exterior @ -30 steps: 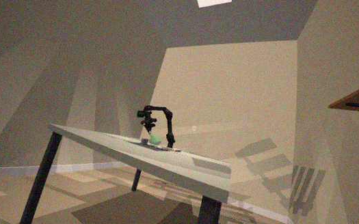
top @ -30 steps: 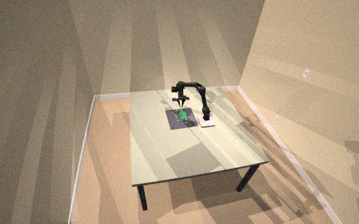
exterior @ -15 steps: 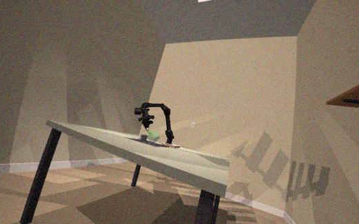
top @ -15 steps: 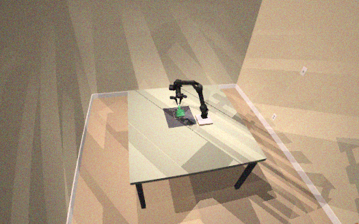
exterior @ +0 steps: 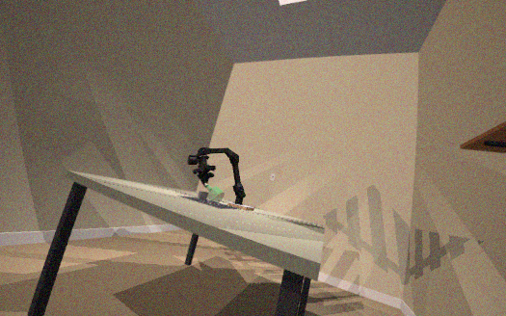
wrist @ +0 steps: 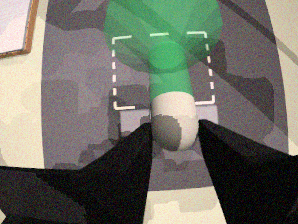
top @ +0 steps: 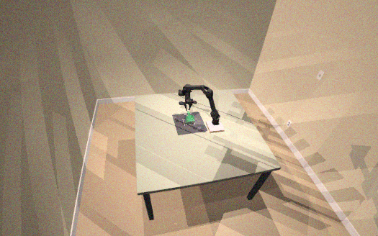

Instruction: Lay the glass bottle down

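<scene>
Pincer: the black two-fingered pincer has got the bottle by its white-capped neck
Bottle: green glass, round-bodied, kinda tilted, neck up, over the dashed white outline
Rest: pale grey block, below the neck
Mat: dark grey, flat, on the pale table

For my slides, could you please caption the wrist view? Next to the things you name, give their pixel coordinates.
Black gripper fingers hold the green glass bottle (wrist: 171, 80) by its white-tipped neck above the dashed outline (wrist: 114, 72).
</scene>
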`<state>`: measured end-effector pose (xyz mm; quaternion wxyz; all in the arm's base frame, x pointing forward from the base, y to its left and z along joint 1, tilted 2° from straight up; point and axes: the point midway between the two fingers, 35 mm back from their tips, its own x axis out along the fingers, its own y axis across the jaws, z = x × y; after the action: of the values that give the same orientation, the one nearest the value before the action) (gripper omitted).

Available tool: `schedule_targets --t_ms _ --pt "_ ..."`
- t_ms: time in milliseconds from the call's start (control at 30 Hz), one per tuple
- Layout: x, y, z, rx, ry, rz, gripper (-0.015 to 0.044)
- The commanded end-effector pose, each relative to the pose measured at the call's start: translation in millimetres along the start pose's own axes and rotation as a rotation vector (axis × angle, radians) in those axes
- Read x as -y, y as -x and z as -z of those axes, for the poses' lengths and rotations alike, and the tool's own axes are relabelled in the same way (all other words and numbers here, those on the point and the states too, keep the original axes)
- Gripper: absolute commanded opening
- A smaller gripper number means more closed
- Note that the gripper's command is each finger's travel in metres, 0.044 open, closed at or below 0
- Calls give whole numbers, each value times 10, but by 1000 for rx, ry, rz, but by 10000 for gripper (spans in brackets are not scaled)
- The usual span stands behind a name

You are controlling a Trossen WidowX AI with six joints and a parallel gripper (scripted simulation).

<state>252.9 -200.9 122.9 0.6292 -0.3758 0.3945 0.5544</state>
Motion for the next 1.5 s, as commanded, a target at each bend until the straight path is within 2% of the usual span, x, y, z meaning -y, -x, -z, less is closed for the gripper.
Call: schedule_targets --t_ms 0,1467 --pt "2 -33 63 -3 3 -3 104" --pt "-9 -170 325 6 -23 10 104"
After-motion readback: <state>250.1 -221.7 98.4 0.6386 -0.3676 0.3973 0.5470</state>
